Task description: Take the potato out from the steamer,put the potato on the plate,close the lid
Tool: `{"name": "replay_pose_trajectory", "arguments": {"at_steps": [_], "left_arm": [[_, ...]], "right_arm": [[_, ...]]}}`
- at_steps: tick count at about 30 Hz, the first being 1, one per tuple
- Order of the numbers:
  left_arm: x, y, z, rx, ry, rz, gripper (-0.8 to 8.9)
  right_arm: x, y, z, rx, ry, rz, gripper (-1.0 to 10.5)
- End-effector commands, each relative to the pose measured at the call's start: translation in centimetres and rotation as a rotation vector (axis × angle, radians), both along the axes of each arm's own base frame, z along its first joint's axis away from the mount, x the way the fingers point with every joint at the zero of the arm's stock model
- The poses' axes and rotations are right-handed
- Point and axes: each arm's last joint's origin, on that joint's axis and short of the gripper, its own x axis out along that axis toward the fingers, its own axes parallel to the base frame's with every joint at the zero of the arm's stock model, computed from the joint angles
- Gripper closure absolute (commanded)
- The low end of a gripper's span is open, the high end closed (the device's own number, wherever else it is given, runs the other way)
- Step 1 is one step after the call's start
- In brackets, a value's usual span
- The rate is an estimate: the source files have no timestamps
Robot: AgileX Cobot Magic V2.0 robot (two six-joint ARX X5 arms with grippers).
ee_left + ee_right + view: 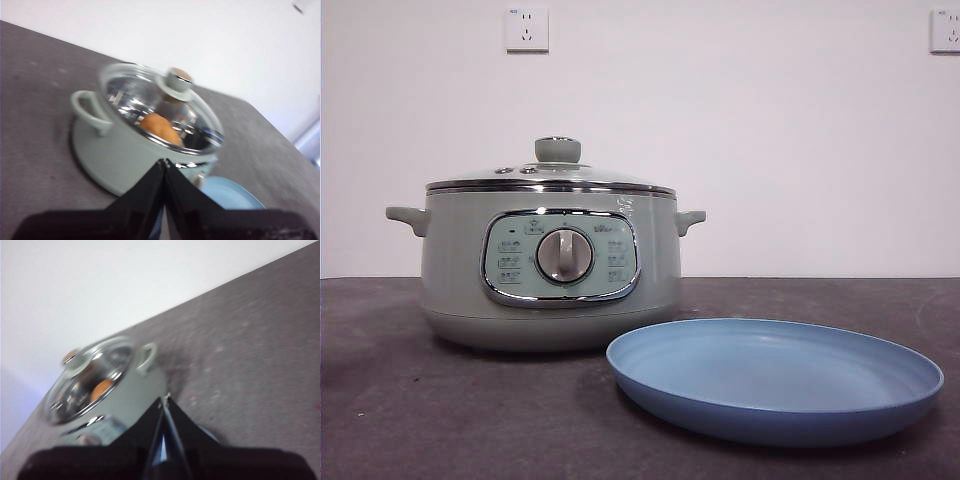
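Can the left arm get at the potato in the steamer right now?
Probably not. The potato lies inside the steamer under the glass lid, which is on the pot. The left pincer, jaws shut, would have to lift the lid first.

Even, soft light; both wrist views blurred, glare on the lid.

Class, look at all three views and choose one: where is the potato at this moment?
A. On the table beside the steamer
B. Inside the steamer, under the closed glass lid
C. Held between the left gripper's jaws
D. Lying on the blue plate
B. The left wrist view shows the orange potato through the glass lid, which sits on the steamer; the plate holds nothing, and both grippers are shut and hold nothing.
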Motion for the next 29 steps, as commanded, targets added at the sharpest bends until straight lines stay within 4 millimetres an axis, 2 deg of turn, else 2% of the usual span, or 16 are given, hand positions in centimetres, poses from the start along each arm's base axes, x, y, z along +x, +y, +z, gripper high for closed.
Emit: {"name": "replay_pose_trajectory", "arguments": {"at_steps": [1,7,12,18,24,25,26,27,29], "left_arm": [[0.3,-0.1,1.7,0.087,-0.014,-0.075,8.22],[1.7,-0.3,5.1,0.163,0.024,-0.245,8.22],[2.8,-0.4,6.9,0.217,0.08,-0.33,8.22],[3.1,-0.7,8.1,0.248,0.129,-0.429,8.22],[3.3,-0.7,8.3,0.262,0.128,-0.439,8.07],[3.3,-0.7,8.3,0.264,0.129,-0.435,7.72],[3.3,-0.7,8.3,0.268,0.134,-0.425,6.85],[3.3,-0.7,8.3,0.273,0.14,-0.412,5.69],[3.4,-0.6,8.2,0.28,0.155,-0.38,2.31]], "right_arm": [[0.2,0.2,2.0,-0.074,-0.009,0.084,9.6],[1.1,0.6,5.7,-0.167,0.046,0.292,9.6],[1.6,1.1,7.7,-0.235,0.101,0.456,9.6],[2.2,1.7,8.1,-0.305,0.191,0.58,9.6],[2.8,2.1,7.8,-0.307,0.213,0.612,9.4],[2.9,2.1,7.8,-0.306,0.215,0.613,9.3],[3.0,2.1,7.8,-0.306,0.216,0.613,8.9],[3.0,2.1,7.8,-0.307,0.215,0.612,8.2],[3.0,2.2,7.8,-0.307,0.209,0.611,5.5]]}}
